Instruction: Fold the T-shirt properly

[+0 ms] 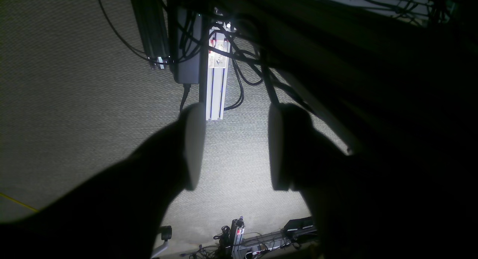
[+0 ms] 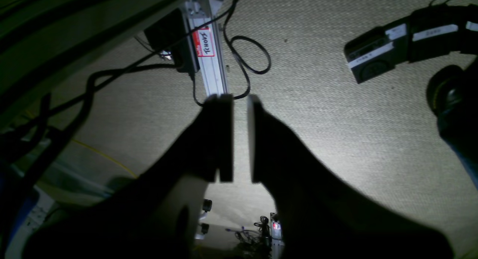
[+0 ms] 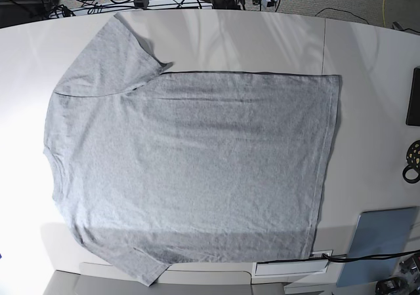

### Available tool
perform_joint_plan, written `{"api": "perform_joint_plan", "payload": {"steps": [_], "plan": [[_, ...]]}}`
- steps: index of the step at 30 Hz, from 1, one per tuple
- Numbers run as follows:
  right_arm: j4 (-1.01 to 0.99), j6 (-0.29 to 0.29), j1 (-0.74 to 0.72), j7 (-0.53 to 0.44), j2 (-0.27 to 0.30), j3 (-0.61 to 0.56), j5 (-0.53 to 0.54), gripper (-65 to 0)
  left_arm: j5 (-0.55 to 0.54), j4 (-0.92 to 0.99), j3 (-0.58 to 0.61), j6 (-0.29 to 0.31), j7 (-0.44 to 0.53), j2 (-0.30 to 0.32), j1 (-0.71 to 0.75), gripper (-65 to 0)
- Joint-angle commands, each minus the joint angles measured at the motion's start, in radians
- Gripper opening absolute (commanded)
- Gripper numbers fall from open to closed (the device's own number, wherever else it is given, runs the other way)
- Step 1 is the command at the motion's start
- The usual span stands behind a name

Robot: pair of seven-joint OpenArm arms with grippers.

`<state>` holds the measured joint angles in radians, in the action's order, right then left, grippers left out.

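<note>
Dark against lit carpet, your left gripper [image 1: 235, 147] hangs off the table with its pale pads clearly parted and nothing between them, pointing down at an aluminium rail [image 1: 216, 72] and a tangle of cables [image 1: 239, 65] on the floor. Your right gripper [image 2: 239, 139] does the same over a labelled rail [image 2: 209, 61], its pads only narrowly apart and likewise holding nothing. Neither arm appears in the base view, which suggests both are parked clear of the work surface so the cloth can be seen whole. On the white table [image 3: 367, 59] the T-shirt [image 3: 190, 170] lies spread flat, plain grey side up, neck end toward that view's left and hem toward its right, one sleeve reaching the top edge and the other draping over the near edge. No fold is visible, so the task looks barely begun.
</note>
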<state>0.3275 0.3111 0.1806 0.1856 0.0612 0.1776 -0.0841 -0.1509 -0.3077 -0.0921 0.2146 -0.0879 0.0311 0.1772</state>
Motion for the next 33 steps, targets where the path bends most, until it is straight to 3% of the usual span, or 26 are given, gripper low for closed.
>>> {"api": "perform_joint_plan", "payload": {"steps": [1,22,33], "plan": [[0.004,0.006,0.008,0.001,0.004,0.000,0.000,-57.2,-0.005,-0.004,0.000,0.010,0.000,0.003,0.006,-36.4],[0.004,0.006,0.008,-0.002,0.033,0.000,0.001,-57.2,-0.003,-0.004,0.000,0.010,0.000,0.003,0.011,-36.4],[0.005,0.006,0.017,0.002,0.034,0.000,0.000,-57.2,0.088,-0.004,0.000,0.010,0.000,0.003,0.013,-36.4]]}}
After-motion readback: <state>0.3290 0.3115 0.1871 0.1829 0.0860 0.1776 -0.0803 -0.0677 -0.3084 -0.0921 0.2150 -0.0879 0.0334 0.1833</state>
